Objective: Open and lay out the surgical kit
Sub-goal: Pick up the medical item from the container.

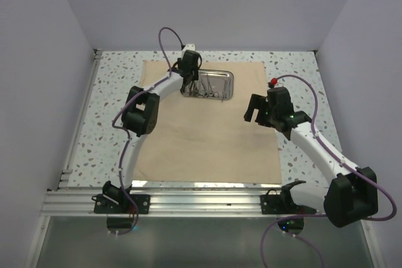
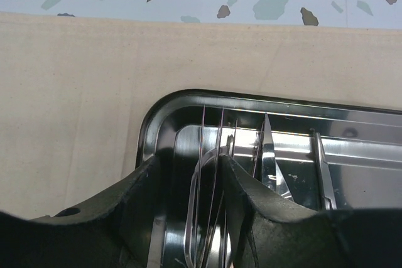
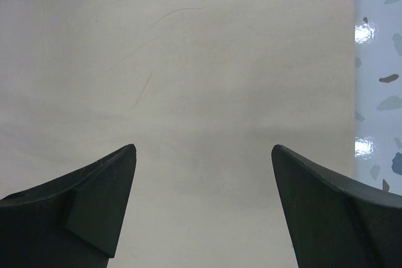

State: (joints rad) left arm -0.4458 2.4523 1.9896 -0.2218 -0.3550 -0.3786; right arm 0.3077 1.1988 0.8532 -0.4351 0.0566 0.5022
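Listing by size, largest first.

1. Speckled white terrazzo bench (image 1: 295, 67): one. It carries everything below.
2. Beige cloth wrap (image 1: 207, 142): one, opened into a flat sheet on the bench.
3. Shiny rectangular steel tray (image 1: 227, 77): one, at the far middle of the sheet.
4. Slim steel instruments (image 2: 269, 155): at least three in the tray, overlapping. An exact count is not readable.
5. Left claw (image 2: 188, 161): one, lowered into the tray's left end, its fingers part open either side of more than one thin shaft. They are not pinching any.
6. Right claw (image 3: 203, 147): one, its fingers wide apart and holding nothing, above bare cloth right of the tray.

Step in hand, as judged: taking an instrument from the tray to the cloth. Handling note: close on a single shaft only, since neighbours lie touching. Rise straight up clear of the rim so the tray does not drag. Set the piece down on bare cloth beside the tray.
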